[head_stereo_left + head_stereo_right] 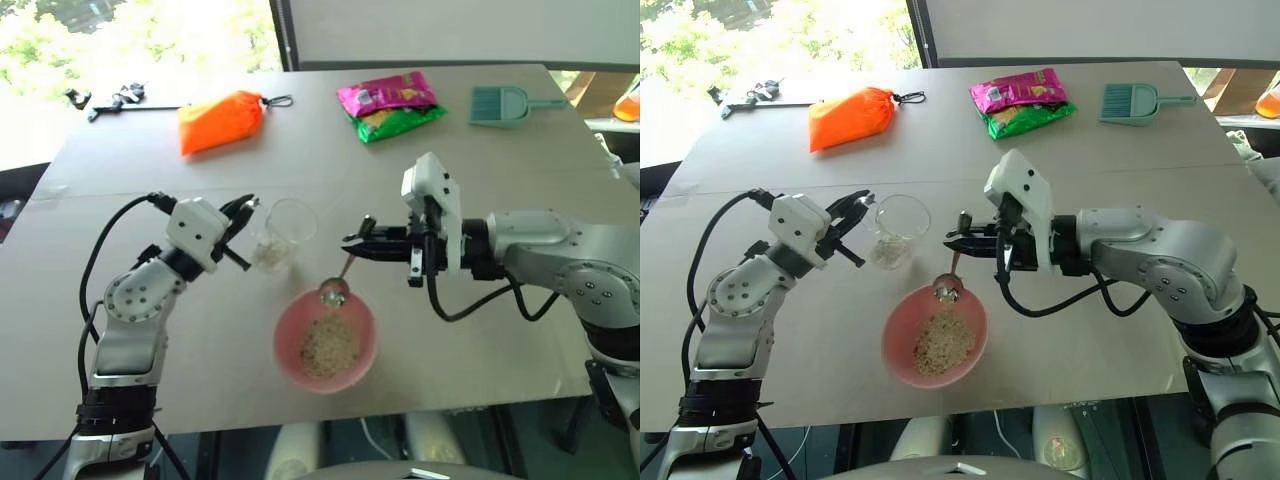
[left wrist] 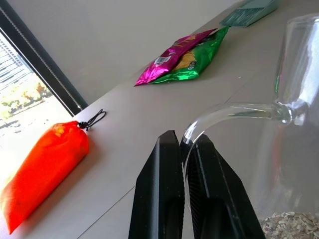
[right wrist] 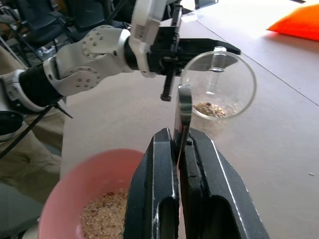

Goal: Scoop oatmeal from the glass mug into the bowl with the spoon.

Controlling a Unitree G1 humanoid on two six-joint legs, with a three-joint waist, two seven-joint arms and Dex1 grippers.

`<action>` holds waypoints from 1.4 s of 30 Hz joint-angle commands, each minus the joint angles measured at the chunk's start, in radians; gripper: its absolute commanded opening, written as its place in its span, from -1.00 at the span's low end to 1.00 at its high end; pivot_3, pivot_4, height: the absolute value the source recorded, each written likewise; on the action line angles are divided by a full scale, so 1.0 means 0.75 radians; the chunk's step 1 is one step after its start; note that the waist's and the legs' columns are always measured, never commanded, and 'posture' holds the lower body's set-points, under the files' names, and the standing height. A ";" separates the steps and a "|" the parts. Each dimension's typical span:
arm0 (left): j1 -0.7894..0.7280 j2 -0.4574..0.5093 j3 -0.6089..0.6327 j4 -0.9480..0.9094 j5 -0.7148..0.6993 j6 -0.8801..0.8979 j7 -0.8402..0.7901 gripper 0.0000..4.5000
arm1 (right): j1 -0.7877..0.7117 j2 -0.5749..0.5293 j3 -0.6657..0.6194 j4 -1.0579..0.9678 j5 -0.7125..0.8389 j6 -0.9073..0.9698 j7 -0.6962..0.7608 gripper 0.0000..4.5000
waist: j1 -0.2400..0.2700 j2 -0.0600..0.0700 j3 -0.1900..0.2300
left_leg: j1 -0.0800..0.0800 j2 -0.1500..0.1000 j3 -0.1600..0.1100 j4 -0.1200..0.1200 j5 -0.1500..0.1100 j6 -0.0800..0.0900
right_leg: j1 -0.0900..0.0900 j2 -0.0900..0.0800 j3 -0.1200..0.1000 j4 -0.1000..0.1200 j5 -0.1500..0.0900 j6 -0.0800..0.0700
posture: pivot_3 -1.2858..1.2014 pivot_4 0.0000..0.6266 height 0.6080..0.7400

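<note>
The glass mug [image 1: 283,235] stands on the table with a little oatmeal [image 1: 270,255] at its bottom. My left gripper [image 1: 245,207] is shut on the mug's clear handle [image 2: 224,112]. Just right of the mug, my right gripper [image 1: 352,240] points left and is shut on the handle of the spoon [image 1: 338,285]. The spoon hangs down with its oval end over the far rim of the pink bowl [image 1: 281,340]. A heap of oatmeal [image 1: 330,348] lies in the bowl. The right wrist view shows the spoon handle [image 3: 183,107] between the fingers, above the bowl [image 3: 75,189].
At the far side of the table lie an orange pouch [image 1: 220,121], pink and green snack packets [image 1: 390,105] and a teal scoop [image 1: 505,104]. A black tool [image 1: 110,100] lies at the far left corner. The table's front edge runs just below the bowl.
</note>
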 commanded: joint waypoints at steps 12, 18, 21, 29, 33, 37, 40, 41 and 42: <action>-0.043 0.008 0.016 -0.086 -0.024 0.006 0.004 -0.98 | 0.130 0.015 -0.112 -0.096 -0.124 -0.287 0.316 -1.00 | 0.007 0.000 0.000 | -0.001 -0.001 -0.002 0.005 0.000 0.000 | 0.002 0.000 -0.002 0.001 0.000 0.000 | 0.03 -0.52 1.00; -0.049 0.005 0.011 -0.092 -0.028 0.007 -0.002 -0.98 | 0.130 0.048 -0.138 -0.072 -0.173 -0.366 0.342 -1.00 | 0.011 0.000 0.000 | -0.001 -0.001 -0.004 0.008 0.000 0.000 | 0.004 0.000 -0.004 0.003 0.000 0.000 | 0.03 -0.52 1.00; -0.041 -0.004 0.012 -0.109 -0.049 0.026 -0.006 -0.98 | 0.096 0.081 -0.222 0.003 -0.010 -0.250 0.231 -1.00 | 0.014 0.000 0.000 | 0.000 -0.001 -0.004 0.009 0.000 0.000 | 0.005 0.000 -0.004 0.003 0.000 0.000 | 0.03 -0.52 1.00; 0.025 -0.034 0.018 -0.176 -0.078 0.055 0.005 -0.98 | -0.158 0.182 -0.409 0.393 0.594 0.074 -0.392 -1.00 | 0.022 0.000 0.000 | 0.000 0.000 -0.005 0.009 0.000 0.000 | 0.006 0.000 -0.005 0.004 0.000 0.000 | 0.03 -0.52 1.00; 0.058 -0.060 0.019 -0.216 -0.076 0.061 0.022 -0.98 | -0.258 0.259 -0.450 0.543 0.732 0.075 -0.621 -1.00 | 0.024 0.000 0.000 | 0.000 -0.001 -0.004 0.009 0.000 0.000 | 0.006 0.000 -0.005 0.004 0.000 0.000 | 0.03 -0.52 1.00; 0.069 -0.089 0.032 -0.233 -0.076 0.076 0.060 -0.98 | -0.283 0.280 -0.433 0.555 0.718 0.093 -0.661 -1.00 | 0.027 0.000 0.000 | -0.001 -0.001 -0.004 0.009 0.000 0.000 | 0.006 -0.001 -0.005 0.004 0.000 0.000 | 0.03 -0.52 1.00; 0.068 -0.112 0.046 -0.245 -0.083 0.103 0.100 -0.98 | -0.265 0.297 -0.408 0.531 0.681 0.105 -0.644 -1.00 | 0.026 0.000 0.000 | -0.001 -0.001 -0.004 0.010 0.000 0.000 | 0.006 -0.001 -0.005 0.004 0.000 0.000 | 0.03 -0.52 1.00; 0.070 -0.125 0.049 -0.253 -0.083 0.121 0.123 -0.98 | -0.259 0.308 -0.400 0.520 0.669 0.104 -0.633 -1.00 | 0.025 0.000 0.000 | 0.000 -0.001 -0.004 0.010 0.000 0.000 | 0.006 0.000 -0.005 0.004 0.000 0.000 | 0.03 -0.52 1.00; 0.071 -0.134 0.050 -0.258 -0.083 0.134 0.139 -0.98 | -0.256 0.315 -0.396 0.513 0.661 0.104 -0.626 -1.00 | 0.024 0.000 0.000 | 0.000 -0.001 -0.004 0.010 0.000 0.000 | 0.006 0.000 -0.005 0.005 0.000 0.000 | 0.03 -0.52 1.00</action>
